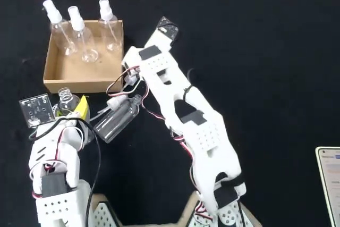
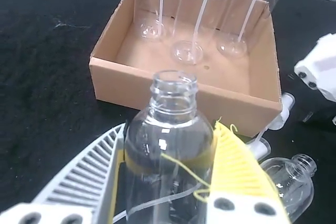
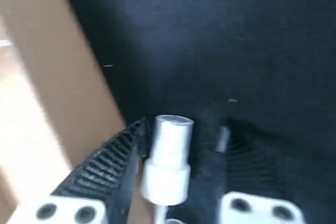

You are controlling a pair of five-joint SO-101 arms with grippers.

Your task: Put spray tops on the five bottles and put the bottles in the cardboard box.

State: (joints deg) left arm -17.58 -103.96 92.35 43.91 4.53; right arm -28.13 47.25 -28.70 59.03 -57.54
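The cardboard box (image 1: pixel 64 73) sits at the far left with three capped spray bottles (image 1: pixel 79 35) upright in it, also seen as bottles (image 2: pixel 189 51) in the box (image 2: pixel 173 85). My left gripper (image 1: pixel 71 107) (image 2: pixel 170 129) is shut on an uncapped clear bottle (image 1: pixel 66 98) (image 2: pixel 170 145), held upright just in front of the box. A second uncapped bottle (image 1: pixel 118 119) (image 2: pixel 294 179) lies on the cloth beside it. My right gripper (image 1: pixel 124 90) (image 3: pixel 181 129) is open by the box's near right corner, with a white spray top (image 1: pixel 115 102) (image 3: pixel 168 166) between its fingers.
Black cloth (image 1: pixel 255 51) covers the table. The box's right wall (image 3: pixel 58 77) is close beside the right gripper. The right arm (image 1: pixel 186 120) stretches diagonally across the middle. A phone-like device (image 1: pixel 330 184) lies at the right edge.
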